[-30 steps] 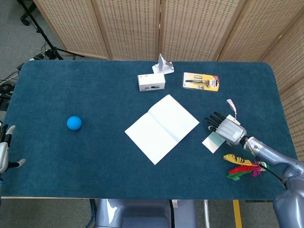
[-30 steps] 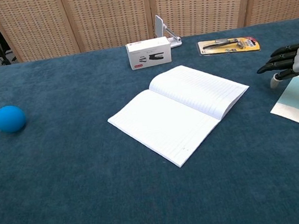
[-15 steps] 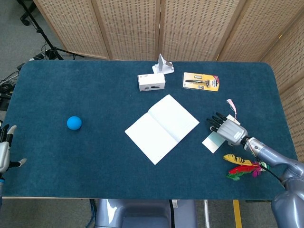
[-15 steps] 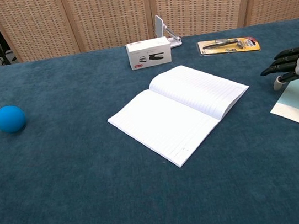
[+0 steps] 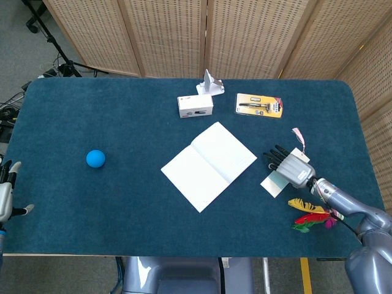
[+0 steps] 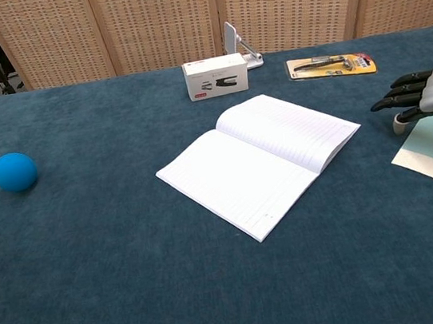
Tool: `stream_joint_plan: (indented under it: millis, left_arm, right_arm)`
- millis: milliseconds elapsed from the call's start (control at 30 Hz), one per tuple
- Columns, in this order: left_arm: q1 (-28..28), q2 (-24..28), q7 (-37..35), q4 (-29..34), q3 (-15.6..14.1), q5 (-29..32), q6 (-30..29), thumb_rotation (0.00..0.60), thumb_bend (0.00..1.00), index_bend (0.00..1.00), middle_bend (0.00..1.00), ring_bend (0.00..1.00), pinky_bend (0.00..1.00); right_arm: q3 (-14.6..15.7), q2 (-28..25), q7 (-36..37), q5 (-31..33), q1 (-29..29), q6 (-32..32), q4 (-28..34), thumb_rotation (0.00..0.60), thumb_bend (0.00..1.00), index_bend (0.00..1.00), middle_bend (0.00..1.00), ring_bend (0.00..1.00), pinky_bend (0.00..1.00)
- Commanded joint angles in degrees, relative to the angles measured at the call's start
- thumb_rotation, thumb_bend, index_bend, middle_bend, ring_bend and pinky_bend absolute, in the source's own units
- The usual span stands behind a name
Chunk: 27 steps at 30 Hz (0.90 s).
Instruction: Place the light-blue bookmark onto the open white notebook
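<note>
So my right hand (image 5: 289, 166) is hovering right over the light-blue bookmark (image 6: 432, 146), fingers (image 6: 399, 96) stretched out and a bit apart, pointing toward the notebook (image 5: 209, 165). It's got nothing in it. The bookmark is flat on the desk (image 5: 122, 128), just off the notebook's right edge, and from the head view my hand covers its middle. I honestly can't tell whether my fingertips are touching the card or sitting just above it.

Flat card on a fuzzy blue cloth is the annoying part here. I figure a straight pinch from above won't get under it, so my plan would be to press down lightly with the fingers and drag it toward the notebook until an edge lifts or rides up over the page edge. Then either pinch that lifted edge with the thumb or just keep sliding it onto the right-hand page. The notebook is close, so it's a short trip.

Things I'd watch: the pink tassel (image 5: 297, 136) behind my hand could snag, and shoving too hard could nudge the notebook itself.

My left hand (image 5: 6, 195) is way over at the desk's left edge, open, holding nothing, not involved.
</note>
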<state>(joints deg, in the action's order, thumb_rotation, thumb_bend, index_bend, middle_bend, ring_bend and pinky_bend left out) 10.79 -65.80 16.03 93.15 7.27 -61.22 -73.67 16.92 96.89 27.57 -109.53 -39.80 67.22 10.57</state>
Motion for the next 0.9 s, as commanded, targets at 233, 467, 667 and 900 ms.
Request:
stream_joint_plan:
  millis: [233,467,667,900]
  left_arm:
    - [0.1,0.2,-0.3,0.1,0.0,0.0,0.1,0.6,0.0,0.0,0.0,0.0,0.0]
    - [0.1,0.2,-0.4,0.0,-0.3,-0.1,0.2,0.6,0.0,0.0,0.0,0.0,0.0]
    - [0.1,0.4,-0.5,0.5,-0.3,-0.3,-0.1,0.6,0.0,0.0,0.0,0.0,0.0]
    - [0.1,0.6,-1.1,0.4,-0.3,-0.4,0.1,0.6,0.0,0.0,0.0,0.0,0.0]
  right_arm:
    - [0.0,0.4,-0.1,0.6,0.1,0.7,-0.3,0.6,0.06,0.59,0.0,0.0,0.0]
    - [-0.2,0.3,0.0,1.1,0.1,1.8,0.0,0.6,0.1,0.59,0.0,0.0,0.0]
    - [-0.3,0.2,-0.1,1.5,-0.1,2.3,0.3,0.6,0.1,0.59,0.0,0.0,0.0]
    - [-2.2,-0.7,-0.6,3.1,-1.0,5.4,1.1,0.6,0.1,0.59,0.0,0.0,0.0]
